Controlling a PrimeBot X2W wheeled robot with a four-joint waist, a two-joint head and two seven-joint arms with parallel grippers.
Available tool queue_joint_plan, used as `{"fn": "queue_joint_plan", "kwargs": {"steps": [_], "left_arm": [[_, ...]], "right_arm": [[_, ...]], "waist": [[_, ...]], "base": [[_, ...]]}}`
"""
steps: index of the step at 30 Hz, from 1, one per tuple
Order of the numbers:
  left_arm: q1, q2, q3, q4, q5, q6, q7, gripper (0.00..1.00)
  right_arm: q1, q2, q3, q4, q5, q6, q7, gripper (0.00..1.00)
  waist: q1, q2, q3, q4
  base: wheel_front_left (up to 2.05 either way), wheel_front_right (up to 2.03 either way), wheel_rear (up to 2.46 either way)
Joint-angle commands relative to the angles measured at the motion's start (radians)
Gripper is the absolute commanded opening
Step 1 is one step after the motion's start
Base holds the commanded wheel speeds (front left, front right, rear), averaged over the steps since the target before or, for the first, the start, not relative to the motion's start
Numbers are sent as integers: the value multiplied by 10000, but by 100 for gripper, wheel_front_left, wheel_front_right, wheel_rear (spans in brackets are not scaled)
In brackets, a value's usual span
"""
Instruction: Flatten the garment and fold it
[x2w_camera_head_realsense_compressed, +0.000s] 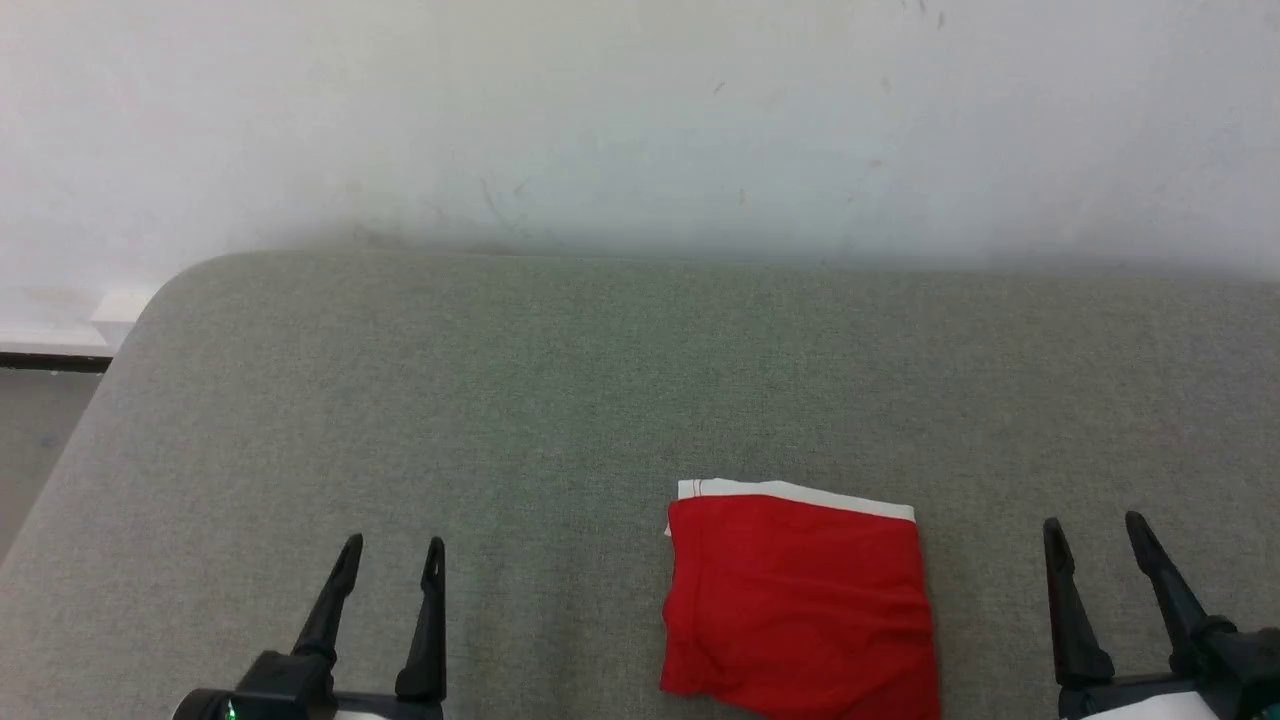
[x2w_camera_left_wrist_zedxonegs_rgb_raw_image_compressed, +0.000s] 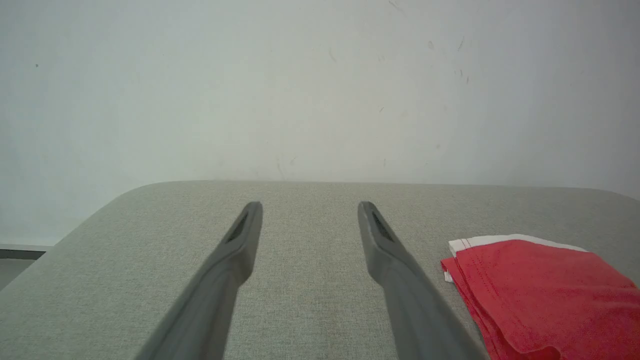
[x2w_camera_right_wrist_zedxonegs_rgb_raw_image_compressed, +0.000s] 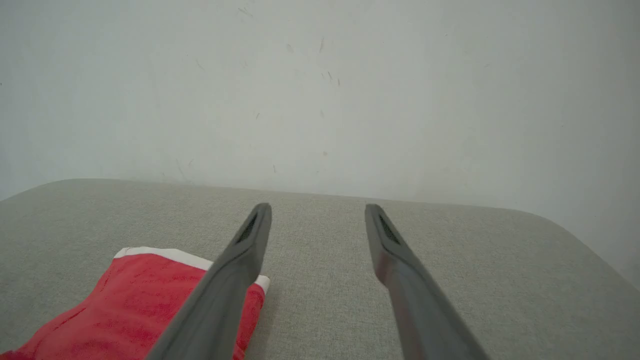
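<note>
Head view first: one garment, red with a white strip along its far edge, lies folded on the grey surface at lower centre-right, its near edge cut off by the frame. My left gripper at lower left and right gripper at lower right both stand spread, holding nothing. Left wrist view: two fingers apart, the garment cropped at lower right. Right wrist view: one finger hides part of the garment at lower left.

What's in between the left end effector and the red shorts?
Nothing but bare grey padded surface lies between the left end effector and the red shorts. The head view shows this.
</note>
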Motion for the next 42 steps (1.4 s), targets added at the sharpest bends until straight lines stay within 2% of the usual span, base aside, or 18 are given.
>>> {"fn": "queue_joint_plan", "kwargs": {"steps": [1, 7, 12, 17, 21, 24, 27, 33, 38, 39, 40, 41, 42], "left_arm": [[-202, -30, 78, -85, 95, -91, -45, 100], [-275, -65, 46, -50, 198, -156, -45, 100], [-297, -94, 31, -31, 213, -180, -45, 100], [-481, -123, -48, 11, 262, -222, -45, 100], [-620, -148, -160, 97, 316, -235, -45, 100], [-715, -166, -248, 161, 339, -233, -45, 100], [-792, -180, -342, 223, 361, -231, -45, 100], [-899, -193, -407, 301, 409, -227, -45, 100], [-958, -196, -422, 359, 440, -259, -45, 100], [-964, -197, -445, 371, 456, -267, -45, 100], [-973, -198, -484, 383, 473, -276, -45, 100], [-984, -200, -523, 402, 482, -284, -45, 100], [-992, -202, -551, 420, 481, -286, -45, 100]], "right_arm": [[-21, 43, 57, 27, -109, -9, -68, 100], [-141, -22, 183, 152, -178, -9, -34, 100], [-254, -572, 682, 216, 154, -9, 810, 100], [-605, -1687, 1443, 138, 1742, -9, 2967, 100], [-937, -2122, 1783, 197, 3412, -9, 5000, 100], [-1160, -2170, 1949, 352, 4548, -9, 6391, 100], [-1345, -2158, 1994, 687, 5105, -9, 7319, 100], [-1766, -1542, 1684, 1921, 5516, -9, 8319, 100], [-2165, -1180, 1847, 2638, 5229, -9, 8633, 100], [-2222, -1143, 1944, 2762, 5152, -9, 8656, 81], [-2268, -1114, 2016, 2887, 5074, -9, 8660, 17], [-2313, -1111, 2034, 3019, 4920, -9, 8627, 0], [-2368, -1138, 2092, 3119, 4737, -9, 8574, 0]], "waist": [[0, -1, 83, -23], [0, -1, 202, 45], [0, -1, 354, 144], [0, -1, 652, 366], [0, -1, 863, 625], [0, -1, 985, 832], [0, -1, 1081, 1061], [0, -1, 1192, 1416], [0, -1, 1211, 1558], [0, -1, 1209, 1562], [0, -1, 1200, 1557], [0, -1, 1181, 1540], [0, -1, 1156, 1507]], "base": [[0, 0, 0], [0, 0, 0], [0, 0, 0], [0, 0, 0], [0, 0, 0], [0, 0, 0], [0, 0, 0], [0, 0, 0], [0, 0, 0], [0, 0, 0], [0, 0, 0], [0, 0, 0], [0, 0, 0]]}}
